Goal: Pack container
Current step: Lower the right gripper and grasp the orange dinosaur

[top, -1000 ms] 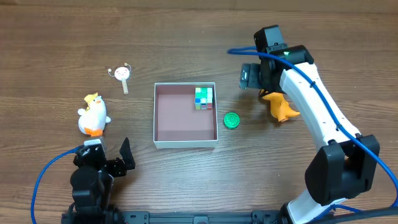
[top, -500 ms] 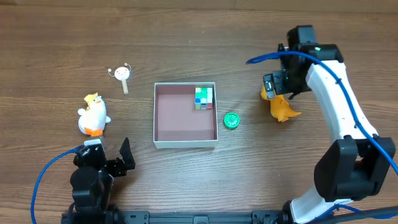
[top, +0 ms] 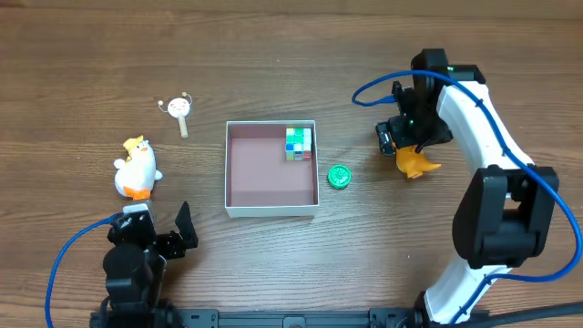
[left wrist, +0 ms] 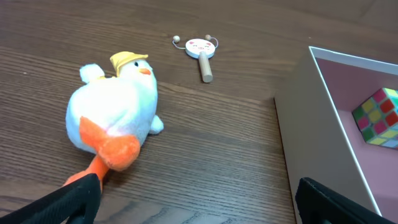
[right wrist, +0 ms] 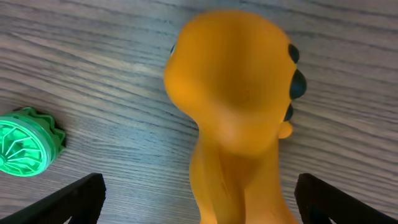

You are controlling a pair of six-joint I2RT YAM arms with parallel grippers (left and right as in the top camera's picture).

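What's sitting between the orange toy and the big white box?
A small green round toy lies between the orange toy and the box, touching neither. The overhead view shows it best.

The right arm [top: 478, 114] stretches far forward, the right gripper [top: 404, 144] aimed down, jaws spread wide (only its fingertips [right wrist: 71, 200] show in the wrist view). The left gripper [top: 164, 232] sits low near its base, equally wide.

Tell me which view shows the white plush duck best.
Left wrist: the white plush duck fills the near foreground, with its yellow cap, orange beak and feet clear. Overhead shows the duck small, left of the container. Right wrist does not show it.
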